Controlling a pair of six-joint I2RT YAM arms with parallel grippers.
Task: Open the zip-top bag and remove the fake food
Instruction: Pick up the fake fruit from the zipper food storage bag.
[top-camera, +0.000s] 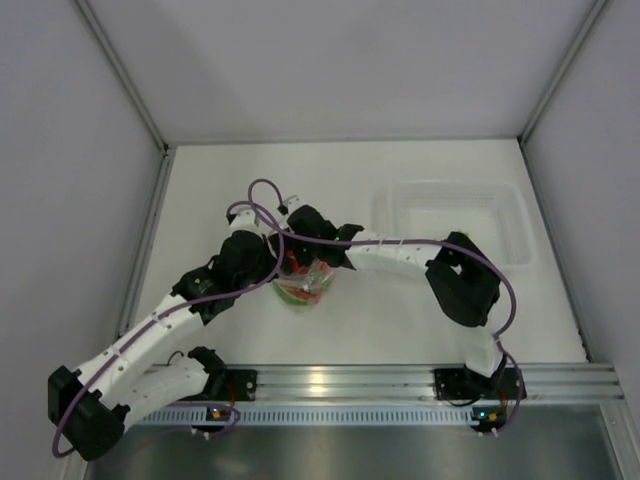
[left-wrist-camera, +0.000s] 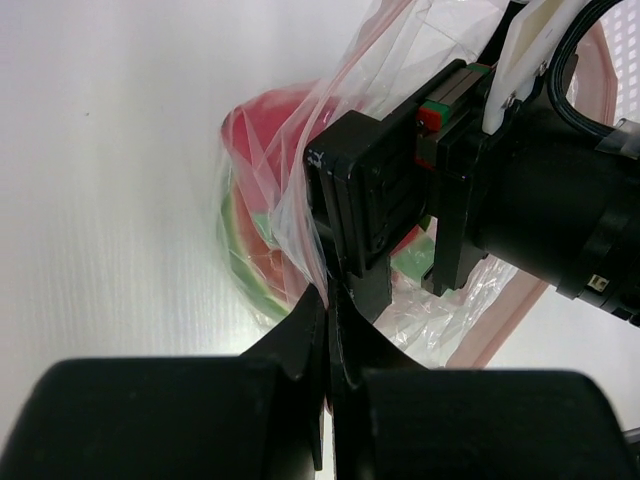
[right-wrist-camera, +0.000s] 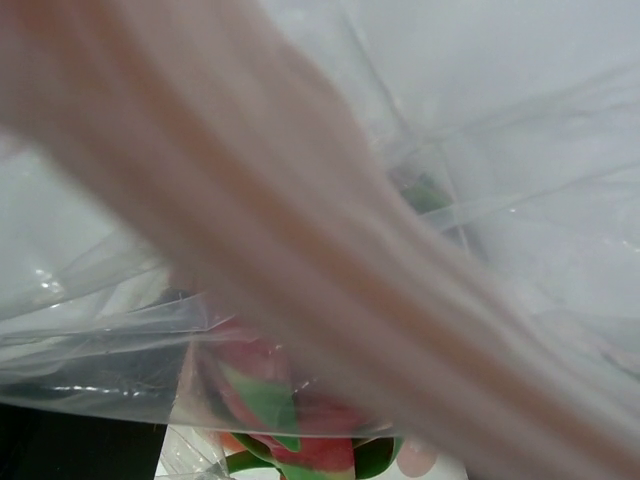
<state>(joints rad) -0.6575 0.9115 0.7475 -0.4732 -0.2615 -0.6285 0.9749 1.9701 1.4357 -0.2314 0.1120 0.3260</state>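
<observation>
The zip-top bag (top-camera: 306, 285) lies mid-table, clear and crinkly, with its pinkish zip strip (left-wrist-camera: 497, 331) along one edge. Inside it is the fake food: a red melon slice with a green rim (left-wrist-camera: 250, 205), and red and green pieces (right-wrist-camera: 290, 425). My left gripper (left-wrist-camera: 330, 300) is shut on a fold of the bag's plastic; in the top view the left gripper (top-camera: 278, 264) is at the bag's left side. My right gripper (left-wrist-camera: 410, 288) is pushed in at the bag's mouth from the right (top-camera: 313, 260). The zip strip (right-wrist-camera: 330, 270) blurs across the right wrist view and hides the fingers.
A rigid clear rectangular tub (top-camera: 455, 222) stands at the back right. Metal frame posts (top-camera: 150, 215) and grey walls line both sides of the white table. The right arm's elbow (top-camera: 462, 280) hangs over the table's right half.
</observation>
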